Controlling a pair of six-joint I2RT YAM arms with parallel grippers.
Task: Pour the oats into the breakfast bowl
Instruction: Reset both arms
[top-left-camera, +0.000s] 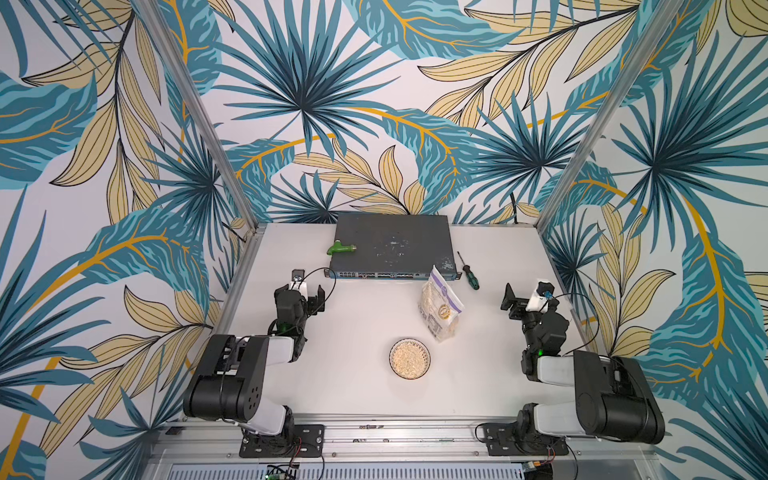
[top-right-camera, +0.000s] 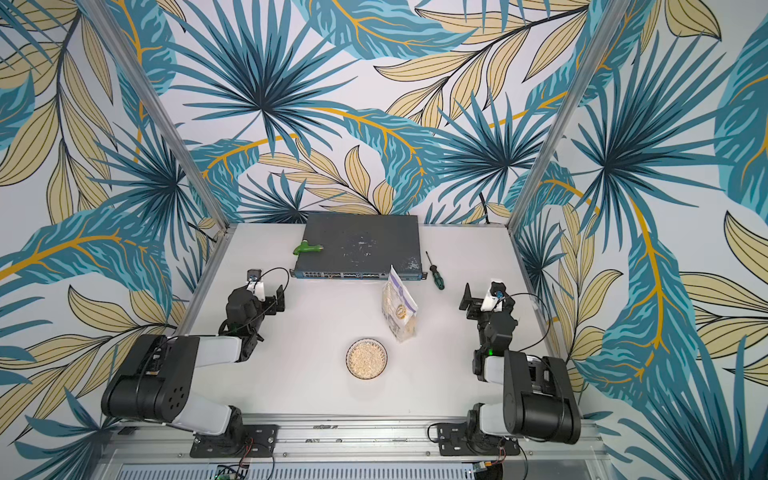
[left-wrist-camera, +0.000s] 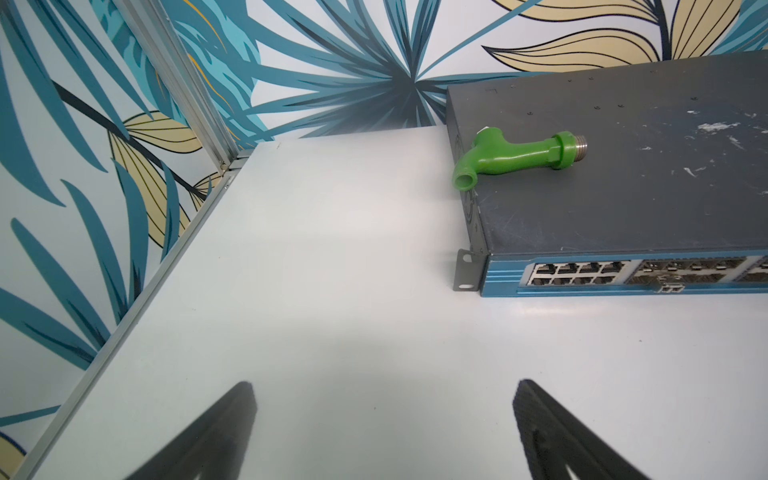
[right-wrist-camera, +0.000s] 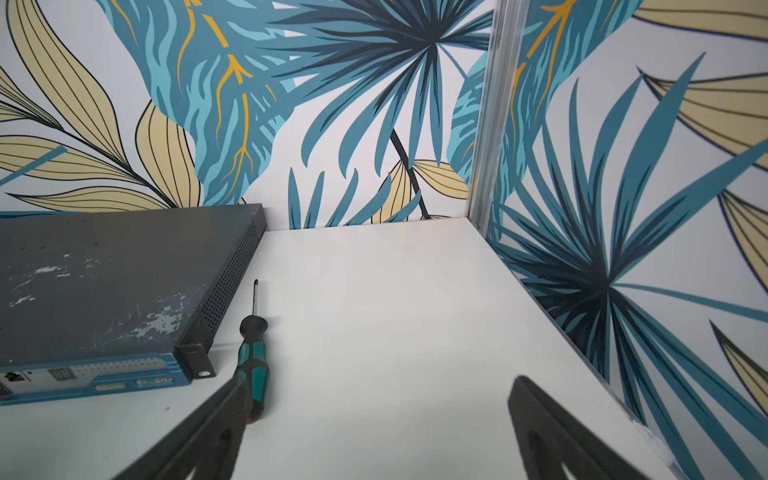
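Oats (top-left-camera: 409, 360) fill the breakfast bowl (top-left-camera: 391, 359), pouch (top-left-camera: 440, 305) upright nearby; my left fingers (left-wrist-camera: 552, 440) and right fingers (right-wrist-camera: 548, 436) spread wide, empty.

Print on the pouch (top-left-camera: 441, 305), at one o'clock from the bowl (top-left-camera: 409, 358), is too small to read; the butt of the screwdriver (right-wrist-camera: 251, 353) is in plain view.

The plain white desk (top-left-camera: 353, 324) carries five things; a flat dark-grey metal network switch (top-left-camera: 390, 245) with a blue front and a green plastic tap on top lies midway along the far edge; a slim green-and-black-handled screwdriver (top-left-camera: 468, 271) lies just beside its right end; a clear plastic pouch of oats (top-left-camera: 440, 305) with a purple-and-white label stands before that end; a small round patterned bowl (top-left-camera: 409, 358), full of pale flakes, sits nearer the front edge, apart.
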